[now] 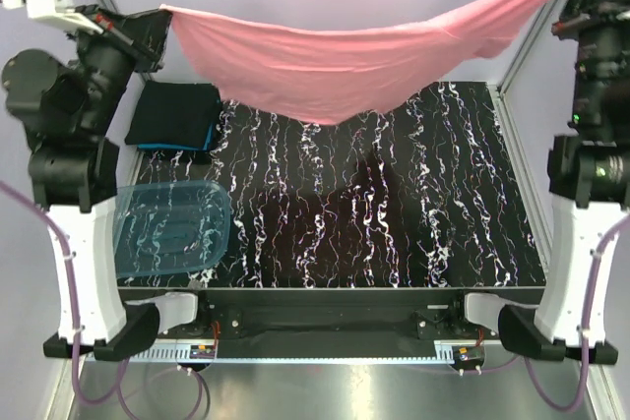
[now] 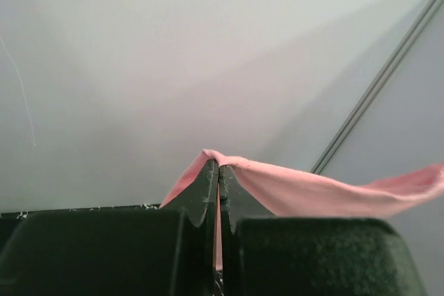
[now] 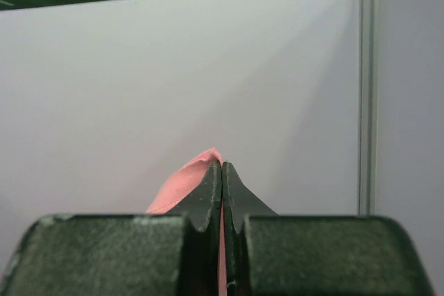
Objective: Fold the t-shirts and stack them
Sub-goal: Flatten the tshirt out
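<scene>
Top external: left arm (image 1: 69,95) and right arm (image 1: 594,95) raised high, jaws clamped on sagging pink t-shirt (image 1: 345,66).

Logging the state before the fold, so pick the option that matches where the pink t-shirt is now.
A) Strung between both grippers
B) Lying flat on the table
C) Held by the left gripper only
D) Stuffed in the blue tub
A: the pink t-shirt sags in a span across the top view, one end pinched in the left gripper and the other in the right gripper, with both sets of jaws closed on pink cloth.
</scene>
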